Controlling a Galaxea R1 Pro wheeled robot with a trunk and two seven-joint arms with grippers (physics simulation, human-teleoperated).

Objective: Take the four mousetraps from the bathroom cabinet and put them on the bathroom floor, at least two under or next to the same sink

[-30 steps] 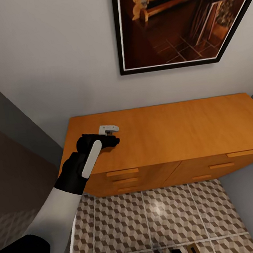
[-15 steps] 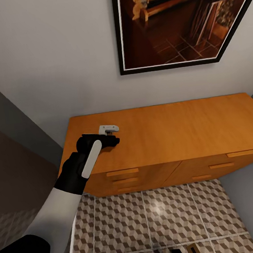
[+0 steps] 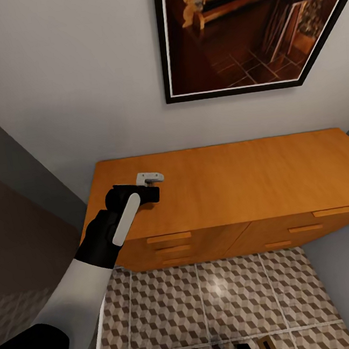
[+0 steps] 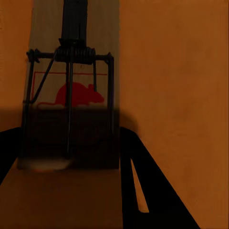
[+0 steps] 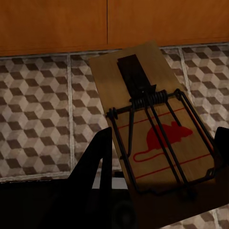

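A: Where does the cabinet (image 3: 236, 189) stand?
B: Against the far wall, under the picture (image 3: 245, 31), on the bathroom floor (image 3: 211, 306), which spreads out on its near side.

A: And on top of it?
B: 1 mousetrap (image 4: 71, 95) lies on the cabinet's top, toward the left end. The left gripper (image 3: 151, 194) sits over that same spot, its fingers on either side of the trap's near end.

A: Anything on the right?
B: The right gripper (image 5: 160, 157) is low, near the robot's base, with a second mousetrap (image 5: 152, 129) between its fingers, above the floor in front of the cabinet's drawers.
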